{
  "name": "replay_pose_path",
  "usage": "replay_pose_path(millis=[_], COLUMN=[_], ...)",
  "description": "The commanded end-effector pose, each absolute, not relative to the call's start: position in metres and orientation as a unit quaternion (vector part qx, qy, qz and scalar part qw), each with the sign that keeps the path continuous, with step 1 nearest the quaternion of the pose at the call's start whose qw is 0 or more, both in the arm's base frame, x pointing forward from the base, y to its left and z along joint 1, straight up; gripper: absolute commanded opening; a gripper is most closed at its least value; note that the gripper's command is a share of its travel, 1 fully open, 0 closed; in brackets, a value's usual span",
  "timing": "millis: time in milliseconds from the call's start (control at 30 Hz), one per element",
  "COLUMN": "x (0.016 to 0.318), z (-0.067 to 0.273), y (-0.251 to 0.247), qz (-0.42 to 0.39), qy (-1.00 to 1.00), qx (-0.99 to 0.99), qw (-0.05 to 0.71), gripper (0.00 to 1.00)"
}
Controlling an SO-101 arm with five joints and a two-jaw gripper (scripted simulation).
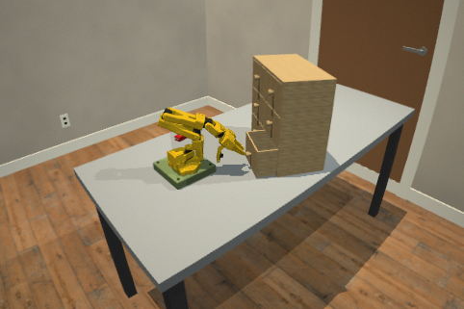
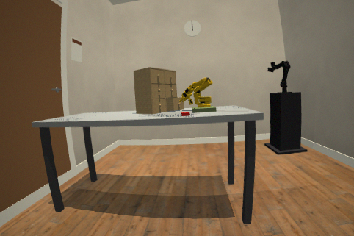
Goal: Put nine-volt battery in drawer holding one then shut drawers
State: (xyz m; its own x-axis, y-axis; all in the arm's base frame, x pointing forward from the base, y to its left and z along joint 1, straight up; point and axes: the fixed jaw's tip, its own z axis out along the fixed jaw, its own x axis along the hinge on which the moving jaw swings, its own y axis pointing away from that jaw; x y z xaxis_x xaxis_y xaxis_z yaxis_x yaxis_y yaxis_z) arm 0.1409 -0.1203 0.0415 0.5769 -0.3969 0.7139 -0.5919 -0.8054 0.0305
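The red nine-volt battery lies on the table, behind the arm's base in the top view and in front of it in the exterior view. The wooden drawer cabinet stands mid-table. Its bottom drawer on the arm's side is pulled part way out. What is inside it is hidden. My gripper is low, with its long finger tip at that drawer's knob. The jaws stand wide apart, and I see nothing held between them.
The other drawers look shut, their knobs in rows on the cabinet front. The arm's green base plate sits on the grey table. A black arm on a pedestal stands away on the floor.
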Motion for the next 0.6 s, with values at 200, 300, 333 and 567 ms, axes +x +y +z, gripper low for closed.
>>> replay_pose_path(millis=[200,300,333,567], x=[0.1512,0.1512,0.1512,0.1527], z=[0.0304,0.0304,0.0304,0.0273], y=[-0.1262,-0.1262,-0.1262,-0.1272], qz=[0.366,0.366,0.366,0.366], qy=[-0.282,-0.282,-0.282,-0.282], qx=[0.877,0.877,0.877,0.877], qw=[0.131,0.131,0.131,0.131], gripper=[0.21,0.21,0.21,0.21])
